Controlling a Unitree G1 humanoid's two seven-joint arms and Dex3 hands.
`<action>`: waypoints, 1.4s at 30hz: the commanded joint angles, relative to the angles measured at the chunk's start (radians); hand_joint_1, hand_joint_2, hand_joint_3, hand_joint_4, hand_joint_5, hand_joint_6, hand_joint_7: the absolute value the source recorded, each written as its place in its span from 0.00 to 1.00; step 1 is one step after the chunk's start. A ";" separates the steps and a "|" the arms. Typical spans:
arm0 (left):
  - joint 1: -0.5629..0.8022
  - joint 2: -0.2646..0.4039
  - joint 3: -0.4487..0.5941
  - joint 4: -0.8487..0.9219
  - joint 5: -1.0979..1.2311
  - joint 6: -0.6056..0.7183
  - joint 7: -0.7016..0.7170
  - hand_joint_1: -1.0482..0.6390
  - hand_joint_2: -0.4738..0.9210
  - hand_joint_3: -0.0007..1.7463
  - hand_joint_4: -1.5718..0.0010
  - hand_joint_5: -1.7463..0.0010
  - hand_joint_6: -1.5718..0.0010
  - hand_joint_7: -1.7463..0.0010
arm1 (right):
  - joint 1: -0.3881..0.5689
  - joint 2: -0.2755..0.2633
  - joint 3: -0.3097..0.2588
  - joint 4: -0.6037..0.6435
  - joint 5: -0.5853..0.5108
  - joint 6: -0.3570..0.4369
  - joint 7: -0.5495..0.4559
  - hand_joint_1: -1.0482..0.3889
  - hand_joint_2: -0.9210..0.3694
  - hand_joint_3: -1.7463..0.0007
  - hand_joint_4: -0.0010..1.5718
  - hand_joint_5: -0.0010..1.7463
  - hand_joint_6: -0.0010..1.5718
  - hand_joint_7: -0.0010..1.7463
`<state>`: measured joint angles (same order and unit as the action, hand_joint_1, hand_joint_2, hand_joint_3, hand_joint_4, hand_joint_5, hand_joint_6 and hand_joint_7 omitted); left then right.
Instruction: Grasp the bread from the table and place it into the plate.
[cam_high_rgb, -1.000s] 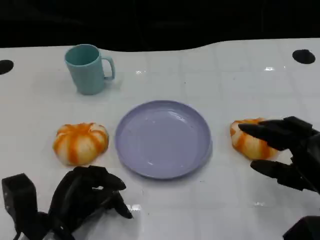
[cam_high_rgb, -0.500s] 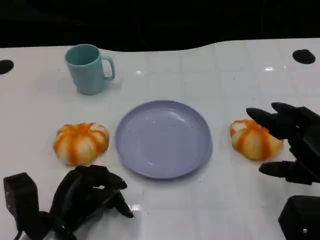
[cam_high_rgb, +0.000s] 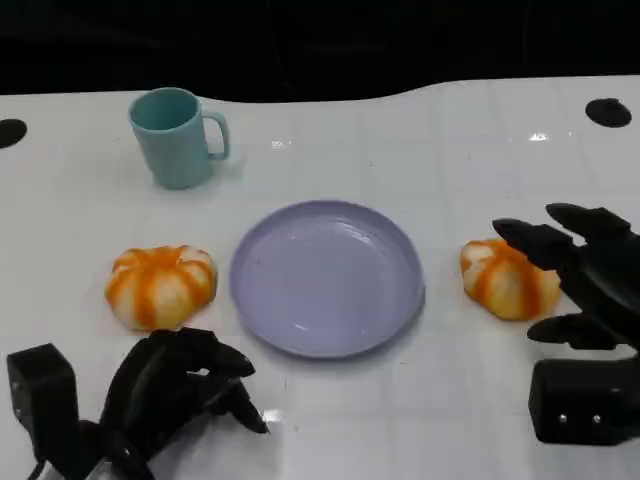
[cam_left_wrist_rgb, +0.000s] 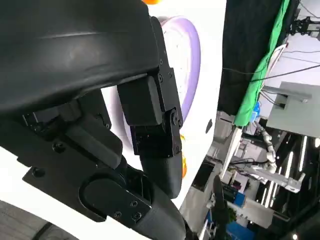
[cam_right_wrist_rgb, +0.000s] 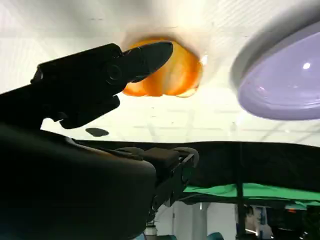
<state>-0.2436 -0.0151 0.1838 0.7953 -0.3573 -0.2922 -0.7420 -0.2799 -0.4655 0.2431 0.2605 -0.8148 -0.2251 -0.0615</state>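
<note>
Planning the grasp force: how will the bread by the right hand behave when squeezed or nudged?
The bread looks puffy and lobed, so probably soft and light. Its domed top may let the fingers slip. It seems to sit flat, so it should slide, not roll.

We count two orange-striped bread rolls, one (cam_high_rgb: 161, 286) at the left of the frame and one (cam_high_rgb: 507, 278) at the right. We count one lilac plate (cam_high_rgb: 327, 276) in the middle and one teal mug (cam_high_rgb: 177, 136) at the upper left.

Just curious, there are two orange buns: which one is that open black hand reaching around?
The bread right of the plate; the right hand has its fingers spread beside it. The other bread lies left.
</note>
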 joint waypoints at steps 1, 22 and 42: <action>0.003 0.015 0.003 -0.003 0.004 -0.001 0.004 0.00 0.85 0.00 0.00 0.66 0.00 0.88 | -0.061 0.001 0.033 0.088 -0.013 0.006 -0.038 0.45 0.11 1.00 0.04 0.14 0.17 0.01; 0.009 0.013 0.003 -0.008 0.005 -0.005 0.006 0.00 0.85 0.00 0.00 0.66 0.00 0.88 | -0.290 0.096 0.210 0.482 -0.018 0.042 -0.118 0.49 0.12 1.00 0.08 0.10 0.17 0.00; 0.024 0.012 0.000 -0.033 0.005 0.003 0.014 0.00 0.85 0.00 0.00 0.65 0.00 0.87 | -0.423 0.184 0.240 0.858 0.048 -0.061 -0.332 0.60 0.01 0.99 0.50 0.09 0.47 0.04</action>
<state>-0.2258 -0.0157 0.1823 0.7734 -0.3570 -0.2923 -0.7369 -0.6821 -0.2803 0.4855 1.0832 -0.7864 -0.2646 -0.3585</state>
